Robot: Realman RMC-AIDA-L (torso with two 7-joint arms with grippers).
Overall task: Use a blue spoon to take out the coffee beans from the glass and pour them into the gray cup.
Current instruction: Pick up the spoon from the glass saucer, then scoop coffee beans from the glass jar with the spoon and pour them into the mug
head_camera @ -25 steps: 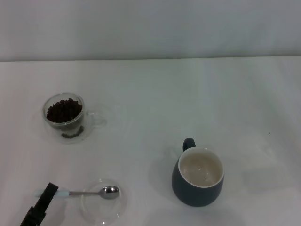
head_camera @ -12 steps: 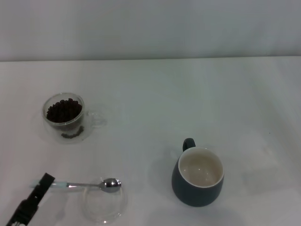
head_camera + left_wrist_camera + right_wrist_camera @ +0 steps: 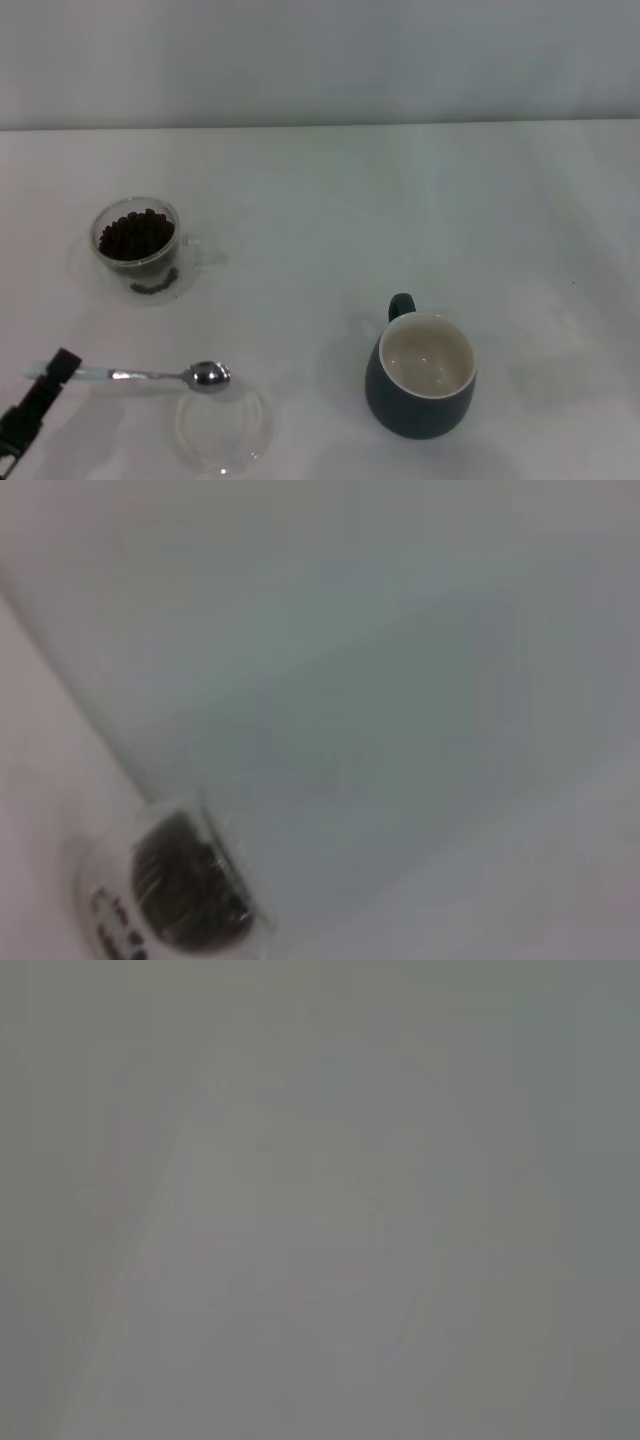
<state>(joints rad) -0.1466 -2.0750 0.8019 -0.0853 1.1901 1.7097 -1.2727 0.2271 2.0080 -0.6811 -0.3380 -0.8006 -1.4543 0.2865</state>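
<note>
Near the table's front-left corner, the blue spoon (image 3: pixel 150 376), a small teaspoon with a shiny metal bowl and pale blue handle, is held level by its handle end in the left gripper (image 3: pixel 45 380), whose fingers are closed on it. Over the last second it has been lifted off the flat clear glass dish (image 3: pixel 222 430) and carried leftward, toward the small clear double-walled glass (image 3: pixel 137 247) of dark coffee beans (image 3: pixel 134 236) at the left edge. Scooping is judged next. The rounded blue-gray cup (image 3: pixel 420 375) stands well apart, empty. The right gripper is not seen.
</note>
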